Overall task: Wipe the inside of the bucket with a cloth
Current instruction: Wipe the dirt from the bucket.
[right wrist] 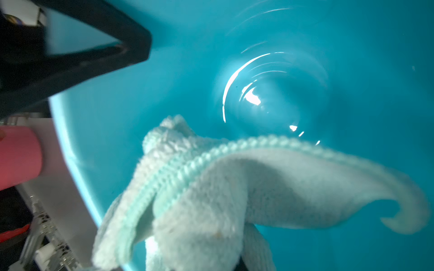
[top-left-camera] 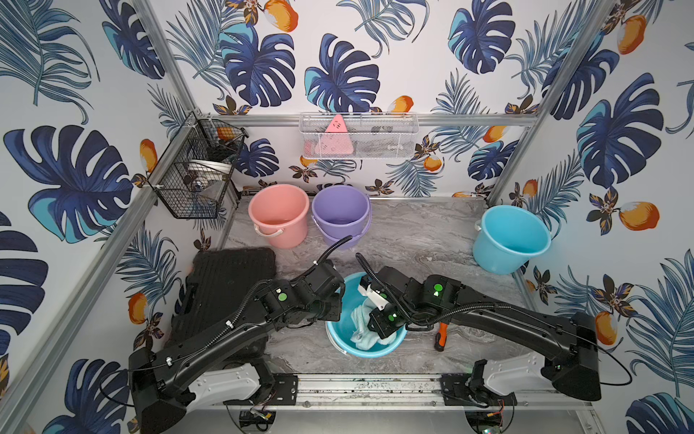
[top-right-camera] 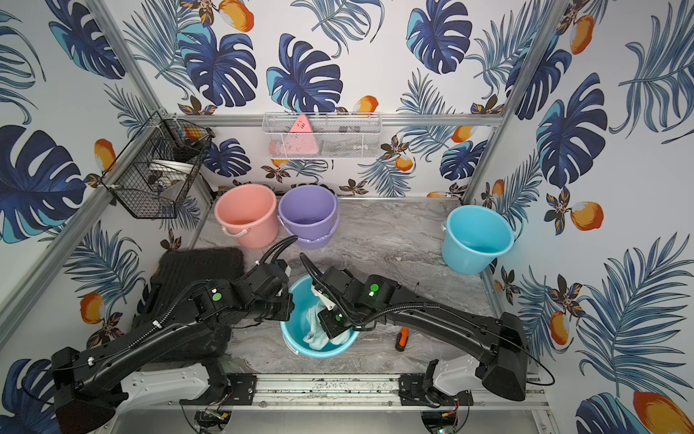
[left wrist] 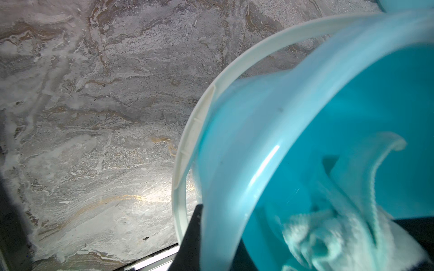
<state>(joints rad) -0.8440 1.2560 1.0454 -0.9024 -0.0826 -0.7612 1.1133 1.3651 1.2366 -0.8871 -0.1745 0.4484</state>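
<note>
The blue bucket is standing at the near middle of the grey marbled surface. The left pincer is pressing together on the bucket's far-left rim, with the wall passing between its fingers. The right pincer is reaching down inside the bucket and pinching the cloth. The cloth is hanging bunched inside the bucket, with one loose corner curling above the shiny bottom. An orange-and-black screwdriver is lying just right of the bucket. A pink bucket and a purple bucket are standing touching at the far side.
</note>
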